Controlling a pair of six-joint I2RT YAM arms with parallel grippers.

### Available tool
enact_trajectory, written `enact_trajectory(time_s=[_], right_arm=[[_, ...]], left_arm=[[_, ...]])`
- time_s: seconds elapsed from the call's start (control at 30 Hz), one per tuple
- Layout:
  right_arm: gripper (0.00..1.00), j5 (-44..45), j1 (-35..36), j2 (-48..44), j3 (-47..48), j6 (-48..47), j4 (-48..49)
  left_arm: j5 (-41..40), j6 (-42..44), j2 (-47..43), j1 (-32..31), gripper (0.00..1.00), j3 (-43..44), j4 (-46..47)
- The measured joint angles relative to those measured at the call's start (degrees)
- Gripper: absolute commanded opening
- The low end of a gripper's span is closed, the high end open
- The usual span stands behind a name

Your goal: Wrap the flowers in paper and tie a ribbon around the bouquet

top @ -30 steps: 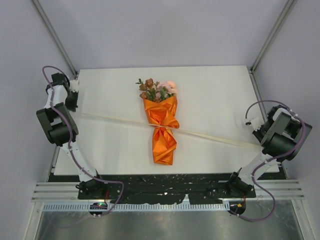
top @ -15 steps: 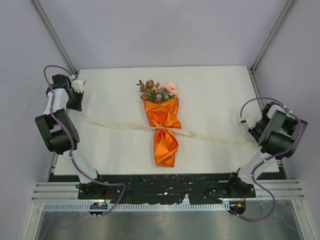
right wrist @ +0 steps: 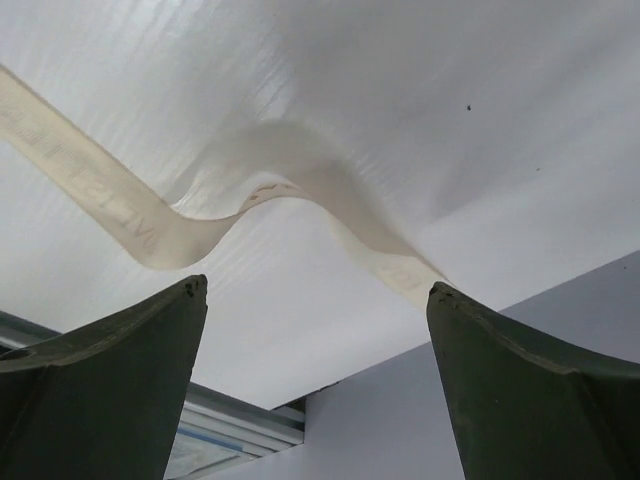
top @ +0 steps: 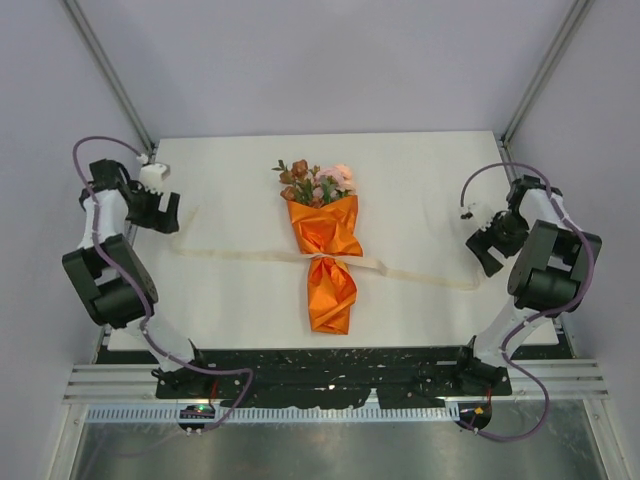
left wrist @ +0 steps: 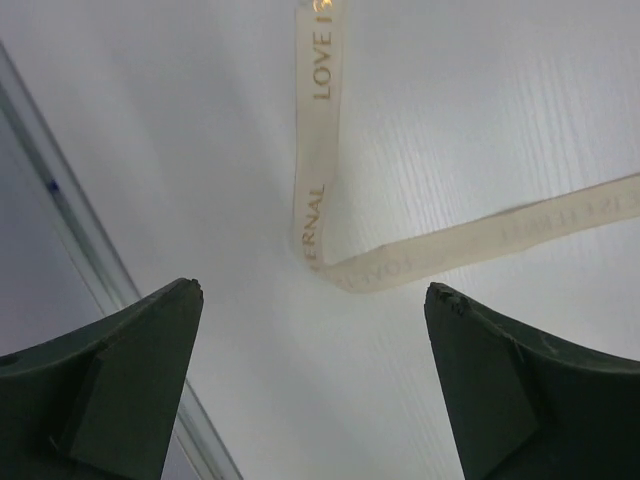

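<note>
The bouquet lies in the middle of the table, the ribbon cinched round its waist with both ends slack; left gripper and right gripper both gape, holding nothing; untensioned, the tie may loosen and the paper spring open.

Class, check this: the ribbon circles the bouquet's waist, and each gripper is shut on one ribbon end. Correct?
No. The ribbon circles the bouquet, but the left gripper and right gripper are open; both wrist views show the ends lying free.
</note>
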Motion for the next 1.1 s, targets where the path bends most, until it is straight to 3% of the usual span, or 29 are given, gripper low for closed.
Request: enact_trajectory(time_s=[0.17, 0.23, 0.37, 0.47, 0.6, 0.67, 0.9, 1.0, 1.1], right_arm=[[0.96, -7.7, 3.4, -7.1, 1.2, -2.4, -5.4], [0.95, -12.0, 9.0, -11.7, 0.6, -2.1, -5.7], [0.96, -19.4, 24.5, -16.6, -2.6, 0.4, -2.6], [0.95, -22.7, 32.7, -14.1, -4.0, 3.3, -0.1], [0.97, -23.5, 38.0, -7.6, -4.2, 8.4, 4.9], [1.0, -23.4, 39.5, -4.6, -4.1, 10.4, 7.2], [0.89, -23.7, 40.5, 2.3, -2.2, 15.1, 9.3], [0.79, -24.3, 40.7, 3.2, -1.1, 16.9, 9.5], [0.7, -24.9, 40.9, 4.3, -0.2, 18.3, 9.8]], left_arm=[[7.3, 9.1, -14.1, 4.0, 1.0, -9.2, 1.0], [10.8, 13.1, -20.5, 0.2, 1.0, -13.8, 1.5], [16.3, 19.3, -27.1, -15.4, 1.0, -24.5, 7.0], [16.5, 22.3, -25.6, -27.2, 0.98, -31.1, 11.1], [13.2, 24.0, -19.5, -38.0, 0.95, -33.0, 16.3], [11.1, 24.7, -16.1, -41.3, 0.95, -32.4, 18.7], [1.7, 25.7, -7.1, -47.7, 0.89, -27.6, 22.5], [-2.2, 26.7, -6.4, -49.5, 0.74, -26.6, 23.3], [-5.4, 27.2, -5.5, -50.9, 0.46, -25.7, 23.3]])
